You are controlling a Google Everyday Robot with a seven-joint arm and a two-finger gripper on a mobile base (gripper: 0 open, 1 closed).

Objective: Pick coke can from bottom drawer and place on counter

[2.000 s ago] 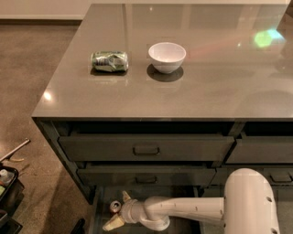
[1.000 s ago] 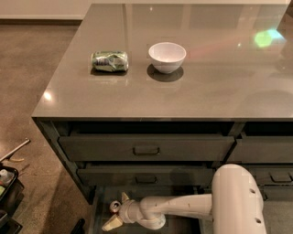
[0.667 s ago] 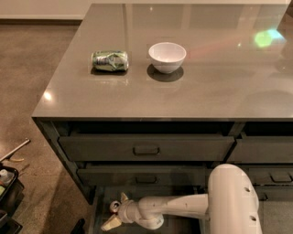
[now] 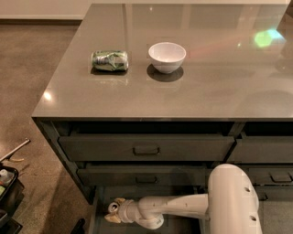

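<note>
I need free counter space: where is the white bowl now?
In the camera view, the white bowl sits on the counter, just right of the green can; the gripper is far below, in the bottom drawer.

Kitchen-like room, stone counter (image 4: 219, 91) with white bowl (image 4: 167, 56), dark drawers (image 4: 183, 147) beneath, concrete floor (image 4: 36, 68), hand (image 4: 112, 212) low in bottom drawer (image 4: 104, 195)

Floor (image 4: 32, 73): brown, speckled, polished; dim warm light. Pale wall (image 4: 41, 7) w/ dark baseboard (image 4: 41, 21), top left. Dark clutter (image 4: 7, 194) and thin rod (image 4: 14, 150) on floor, lower left. Gripper (image 4: 114, 211) low, btm centre-left, below cabinet front.
</note>
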